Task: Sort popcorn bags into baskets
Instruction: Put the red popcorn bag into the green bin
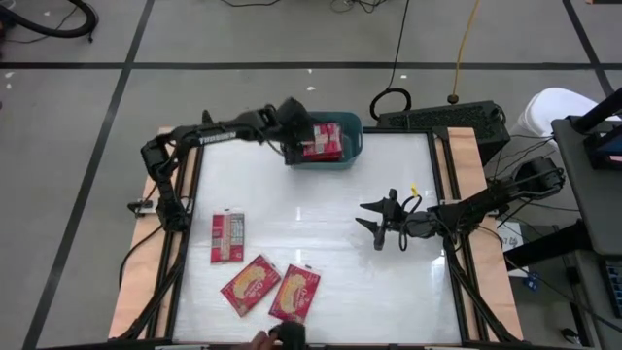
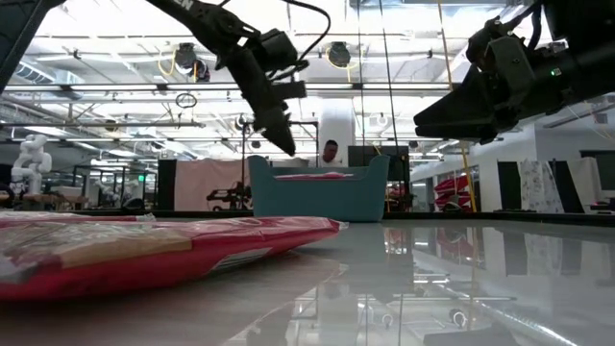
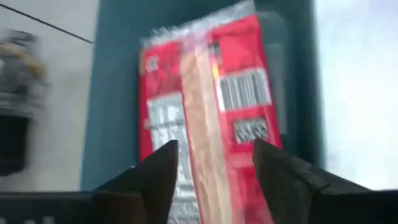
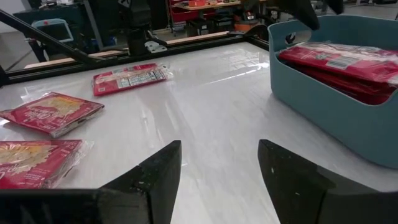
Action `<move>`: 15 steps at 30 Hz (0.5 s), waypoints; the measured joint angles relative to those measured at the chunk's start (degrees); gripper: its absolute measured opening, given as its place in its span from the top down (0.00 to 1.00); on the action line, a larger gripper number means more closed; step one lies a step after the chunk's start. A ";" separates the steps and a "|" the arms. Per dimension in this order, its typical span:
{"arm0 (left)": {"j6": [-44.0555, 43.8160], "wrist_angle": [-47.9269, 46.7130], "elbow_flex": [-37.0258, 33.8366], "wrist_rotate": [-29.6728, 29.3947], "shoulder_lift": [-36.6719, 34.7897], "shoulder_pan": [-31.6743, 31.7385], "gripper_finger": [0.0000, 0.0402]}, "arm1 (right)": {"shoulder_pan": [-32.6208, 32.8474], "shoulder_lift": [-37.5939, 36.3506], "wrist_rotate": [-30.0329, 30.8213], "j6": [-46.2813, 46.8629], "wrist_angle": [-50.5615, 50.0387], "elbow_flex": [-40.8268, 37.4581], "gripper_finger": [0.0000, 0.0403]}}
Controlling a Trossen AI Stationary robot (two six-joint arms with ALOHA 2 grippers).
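A: Top popcorn bag (image 3: 205,106) lies flat in the teal basket (image 1: 352,126), on a stack, directly beyond the left gripper (image 3: 214,180). Fingers spread, nothing between them. Judged: a drop step, bag let go.

B: Right gripper (image 4: 217,180)?

A: Fingers spread, empty, hovering mid-surface, with the basket ahead and to one side of them. Three bags lie loose on the white surface (image 1: 321,224), well apart from both sets of fingers: a grey-panel bag (image 1: 227,236) and two picture-side bags (image 1: 251,284), (image 1: 295,293), those two just beside each other.

B: Next?

A: Likely the left arm lifts clear and reaches for a loose bag; flat packets call for a low, edge-on pinch.

B: Room?

A: Open workshop, overhead lights, cables on grey floor.
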 joint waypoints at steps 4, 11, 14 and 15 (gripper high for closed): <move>0.42 8.94 -4.20 -6.86 0.07 -4.35 0.39 | 0.00 0.00 0.00 0.00 0.00 0.00 0.49; -1.64 12.65 -6.64 -7.07 0.50 -6.63 0.41 | 0.00 0.00 -0.10 0.00 0.00 0.00 0.49; -1.81 14.51 -7.92 -7.06 0.50 -6.15 0.46 | 0.00 0.00 -0.13 0.00 0.00 0.00 0.49; -1.79 15.29 -8.63 -7.06 0.50 -5.99 0.47 | 0.00 0.00 -0.13 0.00 0.00 0.00 0.49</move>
